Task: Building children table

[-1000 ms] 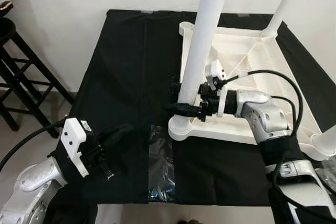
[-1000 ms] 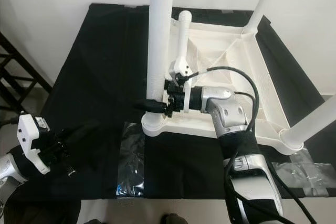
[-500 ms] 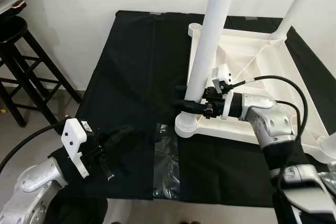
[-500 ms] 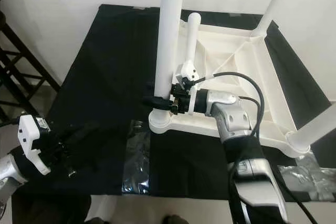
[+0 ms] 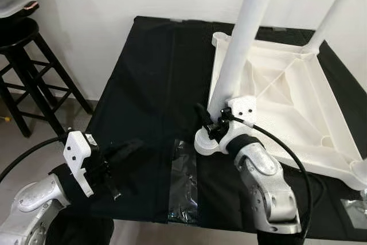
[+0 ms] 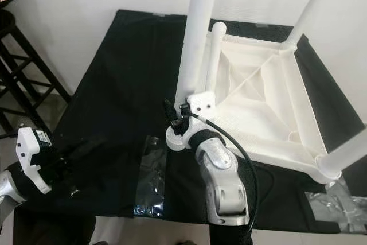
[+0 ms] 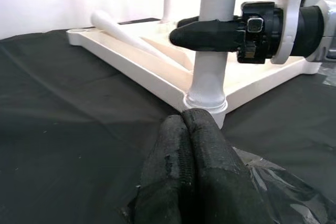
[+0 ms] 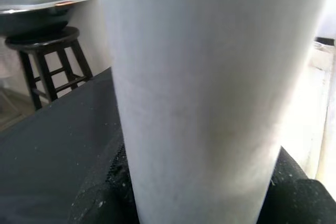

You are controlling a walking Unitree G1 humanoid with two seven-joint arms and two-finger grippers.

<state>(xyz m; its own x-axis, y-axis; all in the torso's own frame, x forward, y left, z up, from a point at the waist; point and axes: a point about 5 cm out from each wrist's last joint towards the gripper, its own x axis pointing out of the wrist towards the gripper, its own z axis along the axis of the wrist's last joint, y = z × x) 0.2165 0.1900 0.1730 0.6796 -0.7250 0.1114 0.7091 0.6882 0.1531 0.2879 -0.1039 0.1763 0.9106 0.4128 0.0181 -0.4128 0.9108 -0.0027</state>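
Note:
A white children's table [image 5: 275, 84] lies upside down on a black cloth, legs pointing up. My right gripper [image 5: 209, 121] is shut on the near-left leg [image 5: 246, 38] just above its socket. In the right wrist view that leg [image 8: 194, 87] stands between the black fingers [image 8: 100, 203]. A loose leg [image 7: 121, 30] lies across the underside. Low on the left, my left gripper [image 5: 127, 148] hovers over the cloth with its fingers [image 7: 189, 171] shut and empty, pointing at the leg's base [image 7: 206, 100].
A black wooden stool [image 5: 23, 44] stands left of the cloth by the white wall. Crinkled clear plastic [image 5: 183, 182] lies on the cloth between the grippers. More legs rise at the far right [image 5: 335, 10] and near right [image 6: 350, 153].
The camera has shifted to the left. My right forearm has swung round from the right side to the front of the leg, still gripping it. The left arm is unmoved.

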